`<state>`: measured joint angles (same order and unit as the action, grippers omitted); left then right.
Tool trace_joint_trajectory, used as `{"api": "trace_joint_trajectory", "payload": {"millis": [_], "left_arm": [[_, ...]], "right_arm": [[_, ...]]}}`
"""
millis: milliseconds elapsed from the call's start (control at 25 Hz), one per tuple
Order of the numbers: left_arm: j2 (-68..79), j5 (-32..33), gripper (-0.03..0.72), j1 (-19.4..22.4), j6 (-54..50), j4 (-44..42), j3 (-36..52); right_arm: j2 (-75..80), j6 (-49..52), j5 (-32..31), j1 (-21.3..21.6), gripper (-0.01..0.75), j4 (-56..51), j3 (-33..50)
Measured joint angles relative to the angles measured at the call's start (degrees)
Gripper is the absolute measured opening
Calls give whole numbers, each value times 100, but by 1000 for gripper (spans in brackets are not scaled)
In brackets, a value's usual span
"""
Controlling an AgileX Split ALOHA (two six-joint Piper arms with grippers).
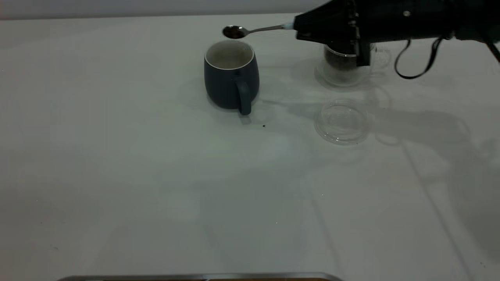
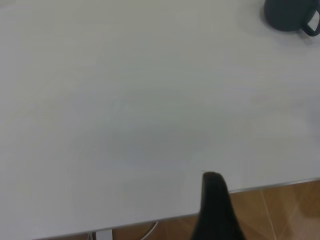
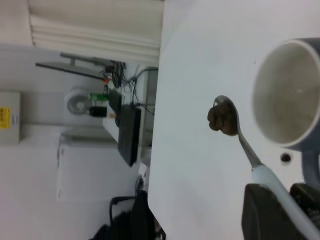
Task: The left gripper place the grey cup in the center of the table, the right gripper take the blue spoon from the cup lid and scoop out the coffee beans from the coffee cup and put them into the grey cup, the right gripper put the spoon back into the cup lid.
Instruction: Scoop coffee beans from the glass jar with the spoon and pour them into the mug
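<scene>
Right gripper [image 1: 302,28] fingers clamped on pale-blue-handled metal spoon [image 1: 254,30]; beans [image 3: 220,119] just short of round grey mug [image 1: 231,76]. You tip next.

Blue spoon [image 1: 250,31] above grey cup [image 1: 231,76].

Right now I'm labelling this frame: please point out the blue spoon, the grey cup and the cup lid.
blue spoon [image 1: 234,32]: exterior view, on its metal bowl.
grey cup [image 1: 224,84]: exterior view, on its dark outer wall.
cup lid [image 1: 342,121]: exterior view, on the clear disc's middle.
</scene>
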<state>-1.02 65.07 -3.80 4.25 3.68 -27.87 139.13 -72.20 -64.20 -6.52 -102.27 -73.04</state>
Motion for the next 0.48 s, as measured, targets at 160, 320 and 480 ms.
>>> {"api": "trace_joint_trajectory", "payload": {"millis": [160, 320, 480], "left_arm": [[0, 0, 586, 0, 0, 0, 0], [0, 0, 586, 0, 12, 0, 0], [0, 0, 586, 0, 12, 0, 0]], "right_arm": [[5, 75, 397, -230, 102, 13, -198], [5, -151, 856, -339, 102, 22, -388], [5, -1159, 1101, -365, 102, 22, -481]]}}
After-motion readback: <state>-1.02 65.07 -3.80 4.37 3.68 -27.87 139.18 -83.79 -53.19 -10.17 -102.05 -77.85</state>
